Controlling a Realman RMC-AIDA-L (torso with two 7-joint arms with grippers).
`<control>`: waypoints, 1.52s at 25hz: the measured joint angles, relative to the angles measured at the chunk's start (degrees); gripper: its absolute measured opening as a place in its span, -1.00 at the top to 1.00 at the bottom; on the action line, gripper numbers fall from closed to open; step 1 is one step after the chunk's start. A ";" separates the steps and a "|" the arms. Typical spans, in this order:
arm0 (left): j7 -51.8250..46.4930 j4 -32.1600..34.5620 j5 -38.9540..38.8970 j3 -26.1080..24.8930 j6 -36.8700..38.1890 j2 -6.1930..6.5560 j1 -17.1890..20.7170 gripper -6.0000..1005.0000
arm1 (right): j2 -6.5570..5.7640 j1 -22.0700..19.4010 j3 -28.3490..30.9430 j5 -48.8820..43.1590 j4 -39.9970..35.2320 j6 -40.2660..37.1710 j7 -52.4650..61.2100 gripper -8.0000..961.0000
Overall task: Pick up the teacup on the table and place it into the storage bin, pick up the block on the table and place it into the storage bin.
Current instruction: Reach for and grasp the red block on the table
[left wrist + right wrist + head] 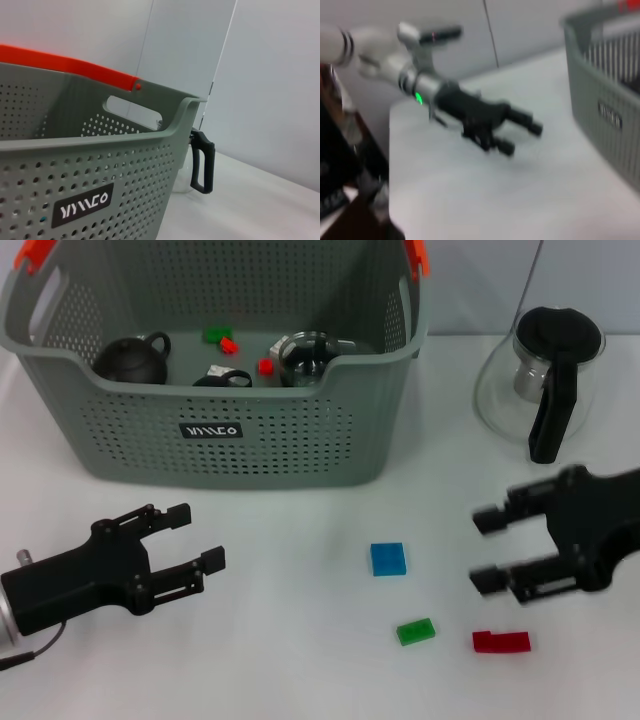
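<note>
Already, the storage bin at upper left held teaware and small blocks; blue block remained at centre; left gripper and right gripper hung released, empty.

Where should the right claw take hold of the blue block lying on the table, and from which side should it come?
Come from straight above. The blue block lies flat and low on the table, so no side offers much height. Probably close the fingers across two opposite straight edges. It lies apart from the green block and red block. The right claw is open and nearest.
</note>
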 joint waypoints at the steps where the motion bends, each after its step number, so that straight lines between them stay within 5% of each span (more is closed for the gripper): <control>1: 0.02 -0.06 0.00 0.00 0.01 -0.03 -0.01 -0.58 | 0.03 1.00 -0.21 -2.33 -0.35 -1.02 1.30 -0.47; 8: 0.06 -0.23 -0.01 0.00 -0.11 -0.22 0.05 -0.58 | 1.66 7.61 -7.24 -21.08 0.20 -2.13 5.42 -0.42; 18: 0.04 -0.36 -0.04 -0.01 -0.95 -0.35 0.09 -0.58 | 1.70 8.31 -20.71 -25.27 3.70 7.00 9.79 0.02; 38: 0.06 -1.82 0.09 0.04 -2.37 -0.25 -0.14 -0.58 | 1.72 8.25 -33.67 -27.44 9.84 18.00 11.69 0.04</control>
